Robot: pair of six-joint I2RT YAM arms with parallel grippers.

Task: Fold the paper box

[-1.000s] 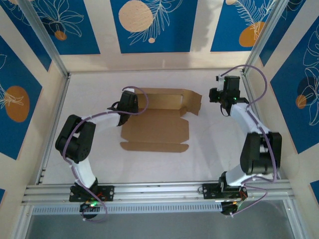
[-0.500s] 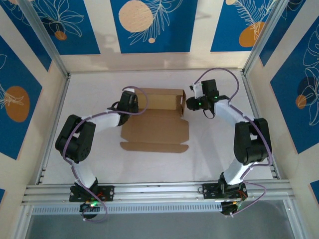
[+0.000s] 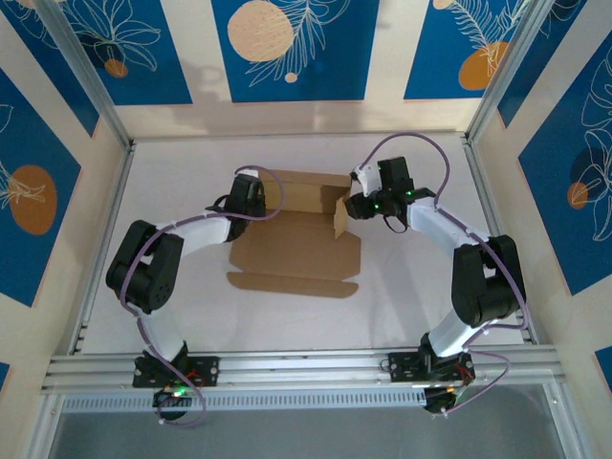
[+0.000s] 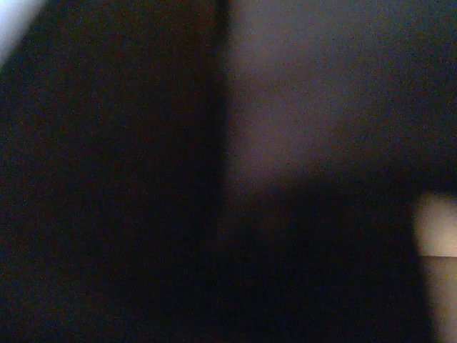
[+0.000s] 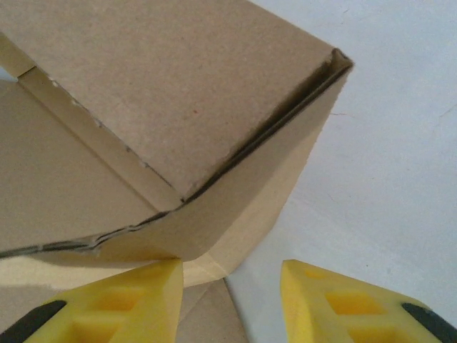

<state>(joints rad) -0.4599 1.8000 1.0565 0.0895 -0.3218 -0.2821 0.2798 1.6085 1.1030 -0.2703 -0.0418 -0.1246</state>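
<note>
While the paper box (image 3: 296, 253) lies near the middle of the white desk (image 3: 421, 287), seen from the top camera it is only partly folded: its wide base panel rests flat with a narrow front flap lying toward the arms, its long back wall stands up along the far edge, and a short side flap at the right end is raised and tilted inward. At the back left corner of the box sits the left end effector (image 3: 251, 188), its fingers pressed together; whether any cardboard is caught between them I cannot tell, because the left wrist camera gives nothing but a dark blur with a pale patch at its right edge. The right end effector (image 3: 352, 205) reaches in from the right and meets the box at the raised side flap, just by the back right corner. From the right wrist camera, the right end effector (image 5: 232, 275) is spread, its two yellow fingers (image 5: 121, 296) standing apart with some cardboard and bare desk (image 5: 385, 143) between them; the folded cardboard corner of the box (image 5: 178, 107) hangs just above, and its lower edge touches the tip of the left-hand finger, while the other finger is clear of the cardboard.
</note>
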